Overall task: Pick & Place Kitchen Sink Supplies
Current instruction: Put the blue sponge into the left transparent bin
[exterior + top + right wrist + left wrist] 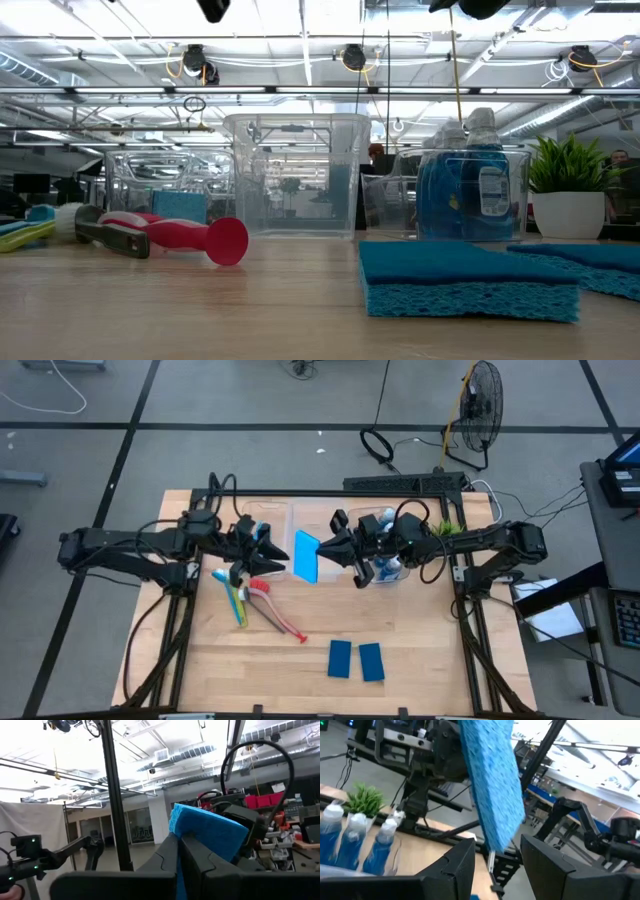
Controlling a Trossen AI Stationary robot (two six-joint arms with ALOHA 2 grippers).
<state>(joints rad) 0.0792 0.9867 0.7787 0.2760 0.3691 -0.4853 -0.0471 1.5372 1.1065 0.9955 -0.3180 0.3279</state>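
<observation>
Right gripper [327, 549] was pinched shut on a blue sponge [306, 556] mid-air above the middle clear bin [277, 516], left gripper [268, 546] partly spread beside it; handover looked in hand, next the left closing.

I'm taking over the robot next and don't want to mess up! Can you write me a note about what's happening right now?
Right gripper: shut on a flat blue rectangular sponge, held in the air above the clear plastic bins.
Left gripper: open, facing that sponge, holding nothing.
Done: small blue-and-white bottles stand in the right-hand bin.
Left: two more blue sponges, the long-handled red brush and the yellow-green and light blue brushes lie on the wooden table.
</observation>
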